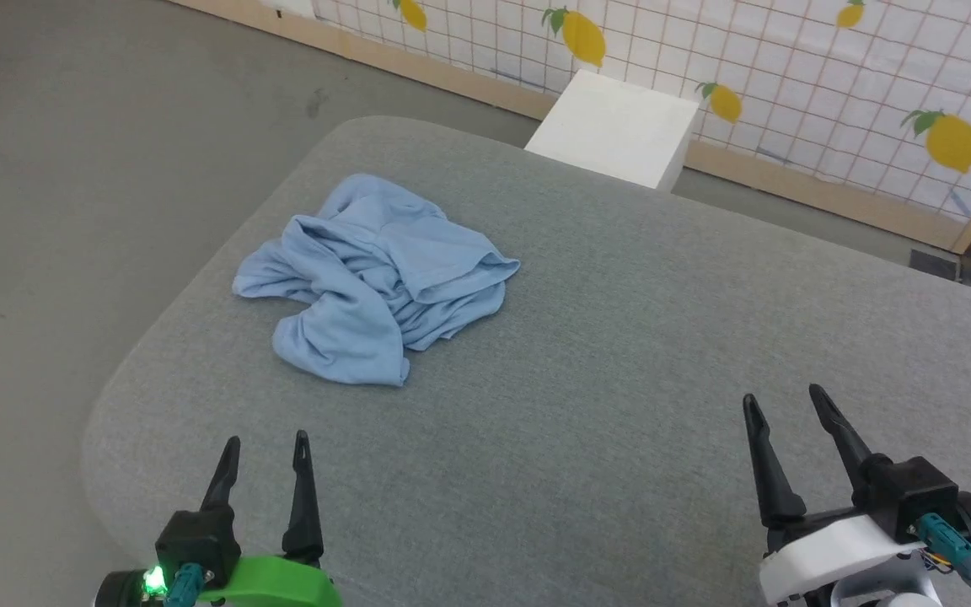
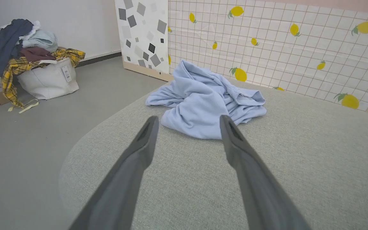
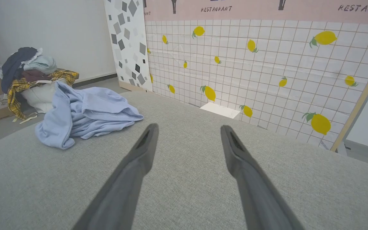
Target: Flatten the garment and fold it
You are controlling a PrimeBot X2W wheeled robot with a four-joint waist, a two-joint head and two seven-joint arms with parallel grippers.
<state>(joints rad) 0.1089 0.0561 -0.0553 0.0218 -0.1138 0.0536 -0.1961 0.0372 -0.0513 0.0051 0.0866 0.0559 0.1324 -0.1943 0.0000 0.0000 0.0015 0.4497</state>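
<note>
Left gripper (image 1: 267, 438), its two dark fingers parted with nothing between them, hangs over the near left corner of a grey fabric-topped table (image 1: 620, 379). The right gripper (image 1: 781, 394) is likewise spread and empty at the near right, and both point toward the far side.

The garment (image 1: 376, 278), a light blue crumpled heap, lies on the far left part of the table, ahead of the left gripper and well apart from both. Its left tip sits close to the table's rounded left edge, beyond which the grey floor (image 1: 72, 211) drops away. Bare tabletop runs wide to the heap's right and all along the stretch between it and the grippers.

The far edge passes just behind the heap, with a white box (image 1: 612, 126) and a lemon-print wall (image 1: 831, 76) past it.

The heap's longer stretch runs left to right across the table, with one rounded lobe drooping toward the near side and a stitched hem edge turned to the right. Neither collar nor buttons can be made out among the folds, so which way the neck points cannot be told.

On the floor to the left stands a white bag (image 2: 46, 80) piled with clothes, well clear of the table.
</note>
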